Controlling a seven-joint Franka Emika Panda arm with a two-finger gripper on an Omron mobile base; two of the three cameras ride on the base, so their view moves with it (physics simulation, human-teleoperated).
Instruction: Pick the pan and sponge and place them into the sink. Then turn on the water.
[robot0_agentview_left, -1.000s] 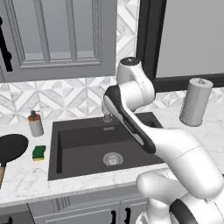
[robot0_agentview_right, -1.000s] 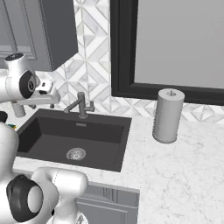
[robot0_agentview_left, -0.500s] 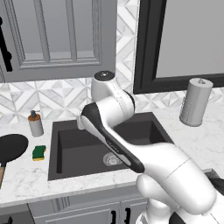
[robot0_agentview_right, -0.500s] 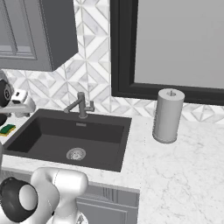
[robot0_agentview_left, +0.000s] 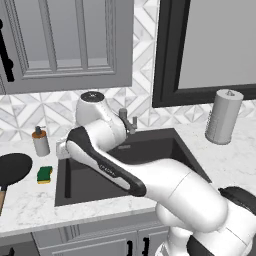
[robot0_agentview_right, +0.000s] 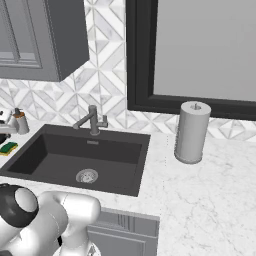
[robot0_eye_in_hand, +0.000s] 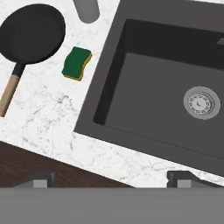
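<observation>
Hand view shows pan handle beside sponge.

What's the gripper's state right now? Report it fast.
Gripper: open, fingers wide apart, holding nothing.

Arm swung from above faucet leftward across sink, elbow dropping low over basin. Gripper now at sink's left rim, looking down on pan and sponge. In right base view arm still partly in view at left edge, sponge and soap bottle uncovered. Jaws a touch wider.
</observation>
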